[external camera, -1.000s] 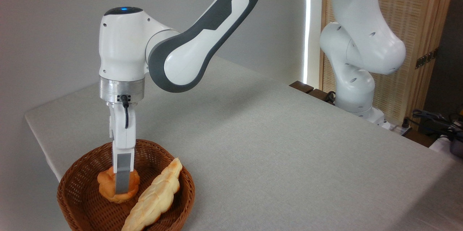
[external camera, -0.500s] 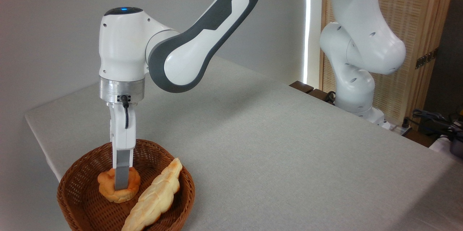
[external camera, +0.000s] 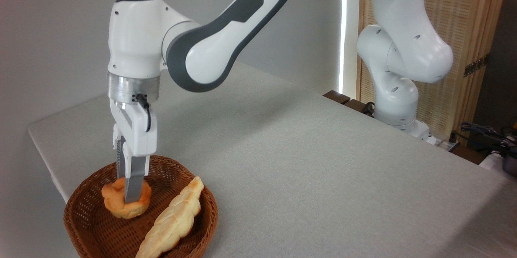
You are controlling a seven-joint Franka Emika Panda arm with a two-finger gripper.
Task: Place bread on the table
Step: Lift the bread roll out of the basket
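While the task is judged approx. one-third complete, the gripper point(external camera: 128, 193) is shown clamped on the bread point(external camera: 124, 202), with one grey finger pad point(external camera: 133, 185) laid across the bun's front face and the second finger partly seen behind it, w/ the jaws drawn in against the crust. The bun is seen low inside the basket point(external camera: 80, 225), toward its left-rear part; whether its underside is clear of the wicker floor or touching it cannot be told from this angle. Just to the right, apart from the bun, a long pale braided loaf point(external camera: 173, 219) is laid diagonally, its upper tip resting near the basket rim. The basket is set at the near-left corner of the table point(external camera: 307, 169), whose grey cloth is shown bare to the right and rear. Beyond, the arm point(external camera: 226, 32) is carried up and over to its base at the far-right edge.

Status: grasp is judged done. Remaining: bun to be raised above the rim, carried sideways over the cloth, lowered and released. Rim clearance and the adjacent loaf are judged the main pts. of care.
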